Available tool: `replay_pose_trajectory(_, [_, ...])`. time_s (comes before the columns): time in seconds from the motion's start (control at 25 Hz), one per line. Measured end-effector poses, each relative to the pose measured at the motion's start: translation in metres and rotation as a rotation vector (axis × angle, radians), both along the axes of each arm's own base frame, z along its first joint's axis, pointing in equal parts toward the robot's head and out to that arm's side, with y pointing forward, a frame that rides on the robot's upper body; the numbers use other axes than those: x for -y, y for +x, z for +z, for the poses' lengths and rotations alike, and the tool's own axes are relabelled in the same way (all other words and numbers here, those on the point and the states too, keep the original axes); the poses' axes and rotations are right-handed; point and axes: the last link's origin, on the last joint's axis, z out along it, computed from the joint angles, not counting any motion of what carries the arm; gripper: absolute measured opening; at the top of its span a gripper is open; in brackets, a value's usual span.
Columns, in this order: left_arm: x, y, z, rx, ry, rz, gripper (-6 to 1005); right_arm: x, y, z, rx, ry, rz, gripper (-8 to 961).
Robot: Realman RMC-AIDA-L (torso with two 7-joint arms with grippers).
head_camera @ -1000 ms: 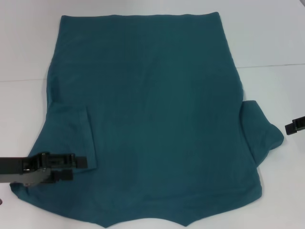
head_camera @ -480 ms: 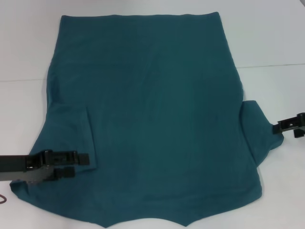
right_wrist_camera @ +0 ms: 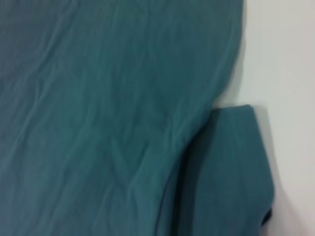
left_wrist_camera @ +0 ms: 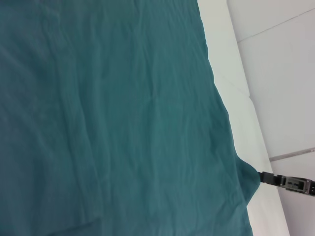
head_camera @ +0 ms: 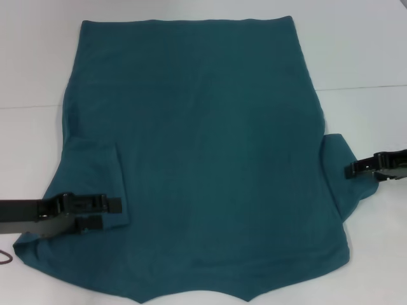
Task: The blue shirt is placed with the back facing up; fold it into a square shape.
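In the head view, the blue shirt (head_camera: 197,159) is lying flat on the white table (head_camera: 369,51), hem far from the robot, shoulders near. The left sleeve is already lying folded in over the body; the right sleeve is sticking out sideways.

The left gripper (head_camera: 109,213) is hovering over the folded left sleeve, its 2 fingers parted wide, 1 above the other, with no cloth visibly between them. The right gripper (head_camera: 353,169) is sitting at the outer edge of the right sleeve; its fingers are parted, not closed on fabric.

In the left wrist view, the shirt (left_wrist_camera: 113,118) is filling most of the frame, lightly wrinkled, with the right gripper (left_wrist_camera: 268,177) showing farther off at the sleeve tip.

In the right wrist view, the right sleeve (right_wrist_camera: 231,172) is lying beside the body panel, its hem edge clean.

Judging from this, the step in hand is folding the right sleeve inward. Doing it well probably means pinching only the sleeve's hem, lifting low, and laying it to mirror the left fold without dragging the body.
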Motion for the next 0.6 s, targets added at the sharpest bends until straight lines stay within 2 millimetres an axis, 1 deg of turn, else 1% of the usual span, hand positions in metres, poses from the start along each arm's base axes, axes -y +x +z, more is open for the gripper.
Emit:
replay_pose_trajectory(0.16, [-0.001, 0.000, -0.003, 0.005, -0.005, 0.005, 763, 0.000, 0.001, -0.010, 0.009, -0.026, -0.016, 856])
replay_pose_trajectory(0.32, [-0.001, 0.001, -0.003, 0.004, -0.005, 0.002, 762, -0.001, 0.002, -0.015, 0.039, -0.040, -0.042, 856])
replay_pose_trajectory(0.6, [-0.002, 0.002, -0.005, 0.006, -0.013, -0.002, 763, -0.003, -0.001, -0.010, 0.021, -0.024, -0.051, 645])
